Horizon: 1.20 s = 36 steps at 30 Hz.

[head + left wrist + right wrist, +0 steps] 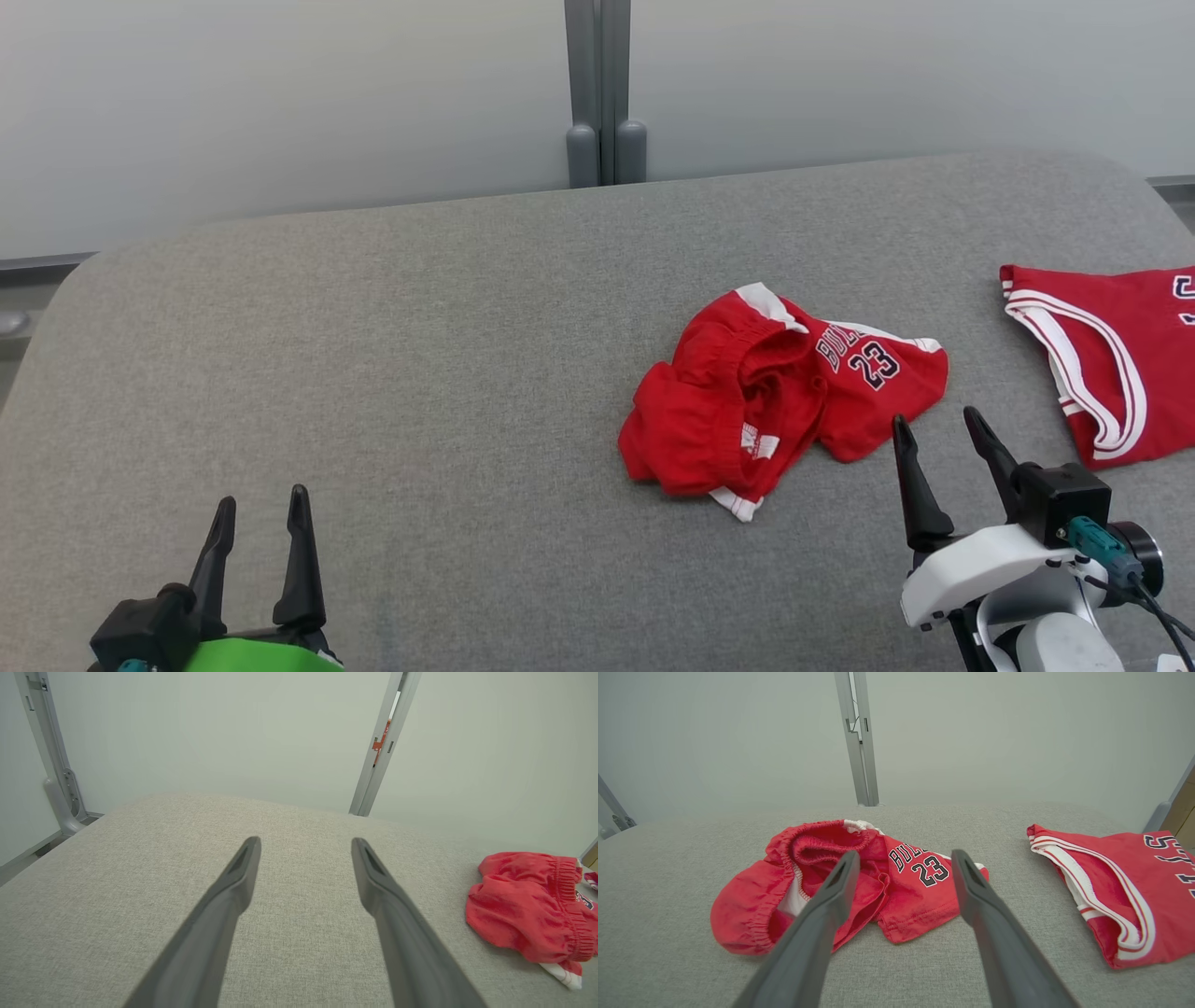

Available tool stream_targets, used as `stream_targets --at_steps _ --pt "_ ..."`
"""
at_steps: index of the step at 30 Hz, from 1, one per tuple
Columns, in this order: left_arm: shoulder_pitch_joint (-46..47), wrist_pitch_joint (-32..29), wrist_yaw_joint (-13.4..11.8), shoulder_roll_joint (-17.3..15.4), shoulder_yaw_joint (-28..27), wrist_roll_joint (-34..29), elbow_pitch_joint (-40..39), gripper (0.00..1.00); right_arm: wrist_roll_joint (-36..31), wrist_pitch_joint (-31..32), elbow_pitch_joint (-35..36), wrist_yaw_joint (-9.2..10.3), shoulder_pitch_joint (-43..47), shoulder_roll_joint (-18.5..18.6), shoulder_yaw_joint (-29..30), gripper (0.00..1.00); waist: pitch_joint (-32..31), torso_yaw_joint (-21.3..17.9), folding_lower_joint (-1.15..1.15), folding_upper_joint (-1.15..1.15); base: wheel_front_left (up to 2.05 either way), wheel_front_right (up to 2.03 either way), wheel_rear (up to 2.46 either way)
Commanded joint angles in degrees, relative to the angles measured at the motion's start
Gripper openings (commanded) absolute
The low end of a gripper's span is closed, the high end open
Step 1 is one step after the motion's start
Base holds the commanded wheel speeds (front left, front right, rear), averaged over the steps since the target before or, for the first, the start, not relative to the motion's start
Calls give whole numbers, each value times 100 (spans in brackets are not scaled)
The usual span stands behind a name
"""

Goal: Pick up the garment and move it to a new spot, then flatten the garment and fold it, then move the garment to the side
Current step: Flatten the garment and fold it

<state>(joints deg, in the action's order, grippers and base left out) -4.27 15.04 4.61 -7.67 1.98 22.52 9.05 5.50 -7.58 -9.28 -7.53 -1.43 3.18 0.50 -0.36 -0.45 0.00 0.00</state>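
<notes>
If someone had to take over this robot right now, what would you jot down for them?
Left gripper: open, empty, over the bare grey surface.
Right gripper: open, empty, close beside the crumpled red shorts.
A red jersey lies apart at the right edge.
Done: nothing; the shorts lie bunched up.
Left: pick up, move, flatten, fold, set aside.
</notes>
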Motion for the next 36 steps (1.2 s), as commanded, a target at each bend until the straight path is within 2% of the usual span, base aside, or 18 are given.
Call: stream_targets --at_steps 1,5,9,22,28,36 --pt "113 16 32 16 20 -59 21 100 33 4 -2 9 -17 7 -22 100 14 -24 0 0 0 0 0" --pt "368 -67 78 24 226 -103 110 100 54 9 -40 9 -91 41 -93 100 62 -132 0 0 0 0 0" --pt "758 -497 149 88 649 -124 320 100 81 -11 -48 9 -143 46 -125 100 140 -320 0 0 0 0 0" --pt "2215 -1703 224 434 2111 50 1302 100 75 -56 -61 9 -351 43 -231 100 535 -1245 0 0 0 0 0" --pt "2637 -2006 -130 467 2608 426 1554 100 148 -129 -118 9 -411 80 -290 100 704 -1548 0 0 0 0 0" --pt "3168 -1965 -688 458 3426 453 1909 100 172 -216 -205 9 -483 70 -363 100 741 -1782 0 0 0 0 0"
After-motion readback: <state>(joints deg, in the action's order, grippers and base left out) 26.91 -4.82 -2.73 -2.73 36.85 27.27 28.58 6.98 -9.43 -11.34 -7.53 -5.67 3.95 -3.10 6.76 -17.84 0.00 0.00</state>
